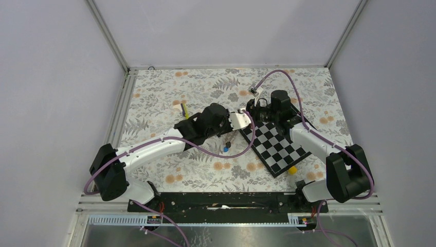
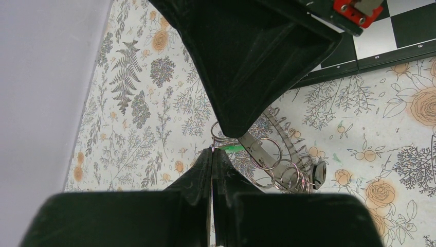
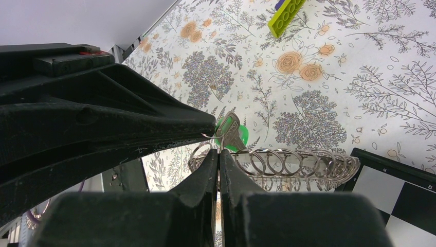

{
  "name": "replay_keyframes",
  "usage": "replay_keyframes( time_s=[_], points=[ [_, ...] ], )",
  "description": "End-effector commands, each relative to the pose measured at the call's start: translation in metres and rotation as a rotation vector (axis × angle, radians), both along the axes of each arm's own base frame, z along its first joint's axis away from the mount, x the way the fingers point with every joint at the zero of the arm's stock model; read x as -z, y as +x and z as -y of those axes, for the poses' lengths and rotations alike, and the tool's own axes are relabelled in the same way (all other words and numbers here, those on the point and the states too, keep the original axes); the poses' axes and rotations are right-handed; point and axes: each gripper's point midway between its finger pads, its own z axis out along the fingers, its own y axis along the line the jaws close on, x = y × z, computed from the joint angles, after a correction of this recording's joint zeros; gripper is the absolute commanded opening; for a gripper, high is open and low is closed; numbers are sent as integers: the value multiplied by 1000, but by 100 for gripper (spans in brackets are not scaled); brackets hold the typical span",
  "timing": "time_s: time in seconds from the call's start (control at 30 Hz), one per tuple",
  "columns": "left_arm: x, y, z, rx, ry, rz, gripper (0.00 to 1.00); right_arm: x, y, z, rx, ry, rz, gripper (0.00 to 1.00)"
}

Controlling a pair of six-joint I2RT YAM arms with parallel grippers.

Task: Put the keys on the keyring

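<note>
My left gripper (image 2: pixel 212 151) is shut, its tips pinching the wire of one silver keyring (image 2: pixel 220 135). My right gripper (image 3: pixel 218 153) is shut on the metal blade of the green-headed key (image 3: pixel 232 131), held right at that ring. The two grippers meet tip to tip above the floral cloth, by the checkerboard's far left corner. In the right wrist view the left fingers (image 3: pixel 154 121) come in from the left. More silver rings sit in a row on a silvery metal strip just below. A blue key (image 1: pixel 225 149) and a dark key (image 1: pixel 228 143) lie on the cloth under the left arm.
A black-and-white checkerboard (image 1: pixel 275 145) lies right of centre, with a small yellow ball (image 1: pixel 292 170) at its near corner. A yellow-green stick (image 1: pixel 184 109) lies at the left rear, and shows in the right wrist view (image 3: pixel 286 15). White walls close in the table.
</note>
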Motion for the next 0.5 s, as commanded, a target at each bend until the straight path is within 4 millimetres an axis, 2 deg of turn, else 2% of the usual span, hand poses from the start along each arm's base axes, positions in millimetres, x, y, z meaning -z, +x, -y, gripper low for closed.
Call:
replay_keyframes(
  time_s=[0.0, 0.47],
  points=[
    [-38, 8, 11, -4, -92, 70, 0, -19, 4, -6, -26, 28, 72, 0],
    [-43, 9, 11, -13, -97, 79, 0, -16, 4, -6, -34, 22, 72, 0]
  ],
)
